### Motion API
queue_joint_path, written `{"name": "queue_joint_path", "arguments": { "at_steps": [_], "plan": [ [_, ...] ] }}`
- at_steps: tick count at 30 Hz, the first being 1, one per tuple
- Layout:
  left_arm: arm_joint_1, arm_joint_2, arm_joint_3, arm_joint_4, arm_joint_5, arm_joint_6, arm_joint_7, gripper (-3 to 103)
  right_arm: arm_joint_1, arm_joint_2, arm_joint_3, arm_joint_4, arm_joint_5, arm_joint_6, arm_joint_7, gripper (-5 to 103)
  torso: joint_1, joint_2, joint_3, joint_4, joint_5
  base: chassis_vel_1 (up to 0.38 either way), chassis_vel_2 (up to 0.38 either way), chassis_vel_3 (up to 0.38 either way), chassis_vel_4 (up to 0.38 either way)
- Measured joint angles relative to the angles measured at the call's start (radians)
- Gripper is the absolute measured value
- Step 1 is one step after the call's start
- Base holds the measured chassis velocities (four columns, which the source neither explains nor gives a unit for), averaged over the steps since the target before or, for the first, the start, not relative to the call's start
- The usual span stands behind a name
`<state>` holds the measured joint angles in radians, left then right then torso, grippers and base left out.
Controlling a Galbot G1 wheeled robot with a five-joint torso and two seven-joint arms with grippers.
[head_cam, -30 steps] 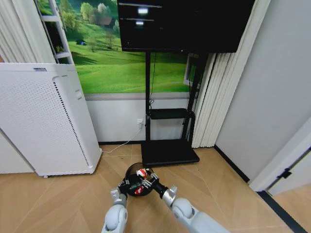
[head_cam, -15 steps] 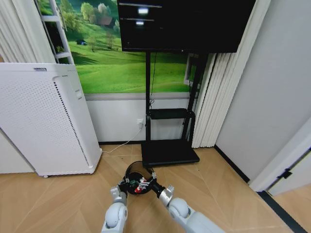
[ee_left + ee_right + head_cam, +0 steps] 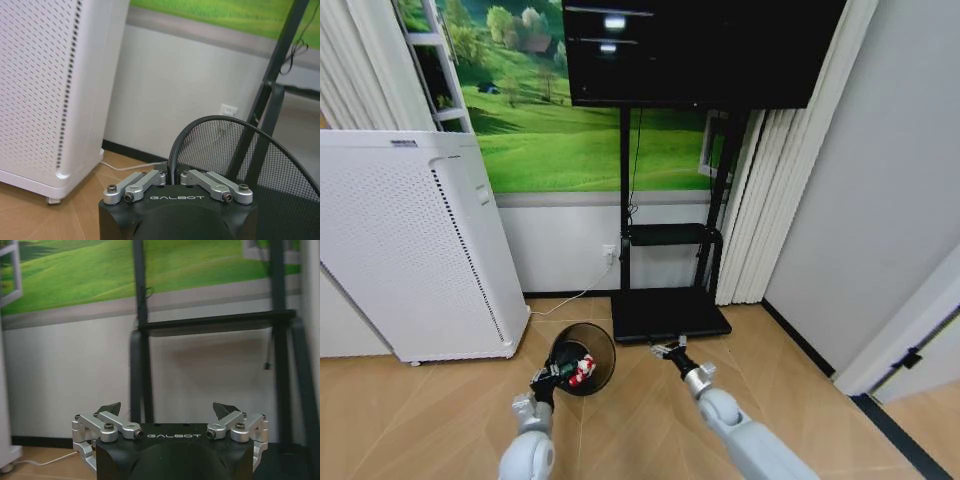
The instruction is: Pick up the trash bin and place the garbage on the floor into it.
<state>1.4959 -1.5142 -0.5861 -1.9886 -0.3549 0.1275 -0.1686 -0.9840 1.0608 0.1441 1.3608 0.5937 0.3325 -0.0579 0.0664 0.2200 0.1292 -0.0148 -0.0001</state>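
The black wire-mesh trash bin (image 3: 583, 358) hangs just above the floor in the head view, tilted with its mouth toward me. My left gripper (image 3: 552, 375) is shut on the near rim of the trash bin (image 3: 235, 155). Red-and-white crumpled garbage (image 3: 582, 369) lies inside the bin. My right gripper (image 3: 667, 350) is open and holds nothing, to the right of the bin by the stand's base. In the right wrist view its fingertips (image 3: 111, 408) stand wide apart, facing the wall.
A tall white perforated appliance (image 3: 410, 250) stands at the left, with a cable along the skirting. A black TV stand with a flat base (image 3: 668, 314) and a shelf is straight ahead. Curtains hang at the right. The wooden floor lies around the arms.
The right gripper has pulled out of the bin and moved right, now open and without anything in it. The left gripper has shifted the bin left and tilted it. A red-and-white wrapper now lies inside.
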Motion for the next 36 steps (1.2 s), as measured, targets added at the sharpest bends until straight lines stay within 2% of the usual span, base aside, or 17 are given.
{"name": "queue_joint_path", "arguments": {
  "at_steps": [2,3,8,11,15,22,24,29,31,34,36],
  "plan": [
    [0.022,0.002,-0.013,-0.031,-0.011,0.000,0.000,7,-0.010,-0.004,0.026,-0.010,0.000,0.008,-0.006,100,0.000,0.000,0.000,0.0002,-0.0001,0.000,0.000,0.000,0.000],
    [0.066,0.004,-0.044,-0.089,-0.028,-0.007,0.000,7,-0.032,-0.007,0.077,-0.046,-0.005,0.042,-0.034,100,0.000,0.000,0.000,0.0003,0.0000,0.000,0.000,0.000,0.000],
    [0.140,-0.001,-0.096,-0.192,-0.044,-0.035,0.005,7,-0.105,-0.008,0.178,-0.091,-0.019,0.096,-0.082,100,0.000,0.000,0.000,0.0004,0.0005,0.000,0.000,0.000,0.000],
    [0.210,-0.019,-0.139,-0.284,-0.052,-0.069,0.019,7,-0.196,0.012,0.294,-0.118,-0.071,0.155,-0.119,100,0.000,0.000,0.000,0.0002,0.0004,0.000,0.000,0.000,0.000],
    [0.269,-0.045,-0.164,-0.319,-0.063,-0.096,0.031,7,-0.288,0.044,0.375,-0.111,-0.093,0.173,-0.129,100,0.000,0.000,0.000,-0.0001,0.0002,0.000,0.000,0.000,0.000],
    [0.340,-0.086,-0.196,-0.307,-0.069,-0.140,0.044,7,-0.356,0.073,0.433,-0.109,-0.098,0.195,-0.145,100,0.000,0.000,0.000,0.0001,0.0003,0.000,0.000,0.000,0.000],
    [0.384,-0.095,-0.217,-0.257,-0.103,-0.162,0.050,7,-0.366,0.074,0.445,-0.114,-0.097,0.207,-0.147,100,0.000,0.000,0.000,0.0003,0.0001,0.000,0.000,0.000,0.000],
    [0.422,-0.095,-0.245,-0.174,-0.176,-0.168,0.051,7,-0.364,0.067,0.446,-0.126,-0.097,0.212,-0.150,100,0.000,0.000,0.000,0.0004,-0.0003,0.000,0.000,0.000,0.000],
    [0.436,-0.083,-0.281,-0.122,-0.263,-0.145,0.035,7,-0.359,0.059,0.442,-0.141,-0.098,0.217,-0.151,100,0.000,0.000,0.000,0.0004,-0.0001,0.000,0.000,0.000,0.000],
    [0.436,-0.076,-0.300,-0.102,-0.293,-0.127,0.020,7,-0.359,0.058,0.441,-0.145,-0.100,0.220,-0.152,100,0.000,0.000,0.000,0.0003,-0.0001,0.000,0.000,0.000,0.000],
    [0.434,-0.046,-0.362,-0.045,-0.367,-0.076,-0.020,7,-0.355,0.055,0.435,-0.149,-0.107,0.225,-0.157,100,0.000,0.000,0.000,0.0002,-0.0005,0.000,0.000,0.000,0.000]
  ]
}}
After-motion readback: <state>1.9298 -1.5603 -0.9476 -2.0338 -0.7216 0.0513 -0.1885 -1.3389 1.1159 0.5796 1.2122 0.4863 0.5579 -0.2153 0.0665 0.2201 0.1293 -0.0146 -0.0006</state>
